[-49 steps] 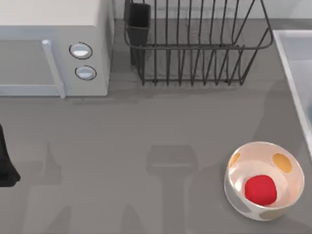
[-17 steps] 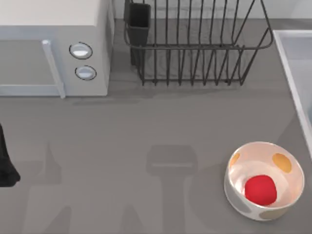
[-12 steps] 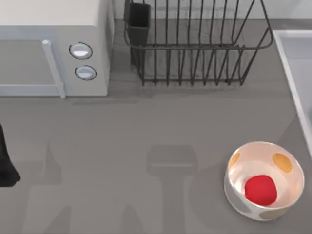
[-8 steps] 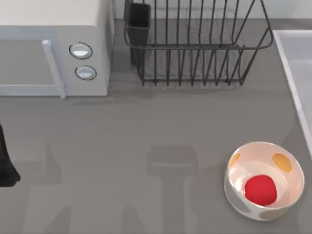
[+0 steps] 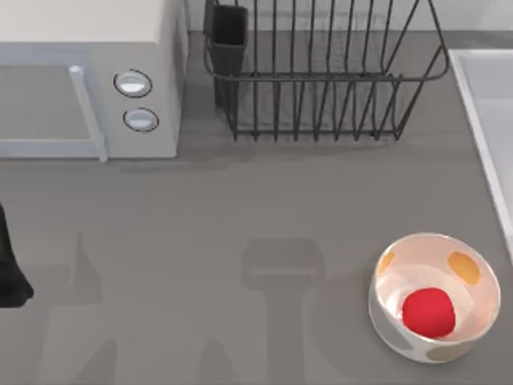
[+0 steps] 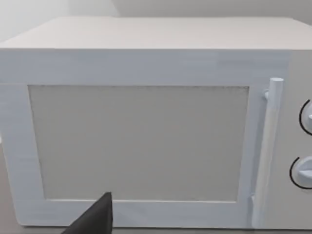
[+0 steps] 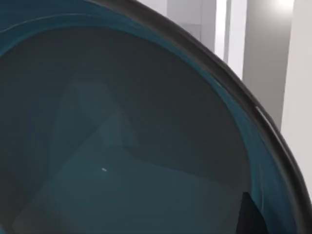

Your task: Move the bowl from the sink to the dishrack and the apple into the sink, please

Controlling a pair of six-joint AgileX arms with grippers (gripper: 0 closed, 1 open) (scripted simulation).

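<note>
The teal-blue bowl (image 7: 122, 146) is very close in the right wrist view, its dark inside turned to the camera, with pale white walls behind it. A dark part of my right gripper (image 7: 251, 219) sits at the bowl's rim. The sink (image 5: 474, 104) is a pale basin at the table's right edge. The black wire dishrack (image 5: 321, 72) stands at the back, its cutlery cup (image 5: 228, 36) at its left corner. The red apple (image 5: 428, 311) lies inside a white bowl with orange spots (image 5: 391, 309) at the front right. My left arm (image 5: 8, 273) is parked at the far left.
A white microwave (image 5: 88, 80) with two round knobs stands at the back left; the left wrist view faces its door (image 6: 141, 141) and handle from close by. Bare grey table (image 5: 240, 208) lies between microwave, dishrack and spotted bowl.
Faint shadows on the table near the sink have shifted a little. The apple, the spotted bowl, the dishrack and the left arm have not moved.
</note>
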